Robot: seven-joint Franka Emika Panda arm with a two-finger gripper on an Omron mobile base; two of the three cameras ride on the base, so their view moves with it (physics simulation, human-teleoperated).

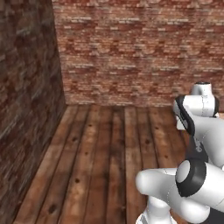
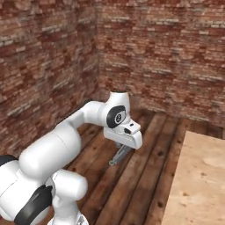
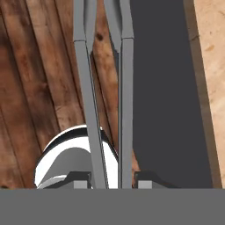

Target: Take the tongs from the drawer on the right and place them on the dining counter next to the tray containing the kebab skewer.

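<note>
My gripper (image 3: 112, 180) is shut on the tongs (image 3: 83, 88). Their two slim grey arms run straight up the hand view from between my fingertips. In the right base view the tongs (image 2: 116, 159) hang slanting down under the gripper (image 2: 124, 148), above the wooden floor. A corner of the light beige dining counter (image 2: 197, 176) lies to the right of the gripper and apart from it. In the hand view the dining counter's top (image 3: 213, 66) runs along the right edge, with its dark grey side beside the tongs. The drawer, the tray and the kebab skewer are out of view.
Brown plank floor (image 1: 100, 153) stretches ahead to a corner of red brick walls (image 1: 131, 48). A brick wall (image 2: 44, 66) also stands close on the left. My white arm (image 1: 197, 131) fills the lower right of the left base view.
</note>
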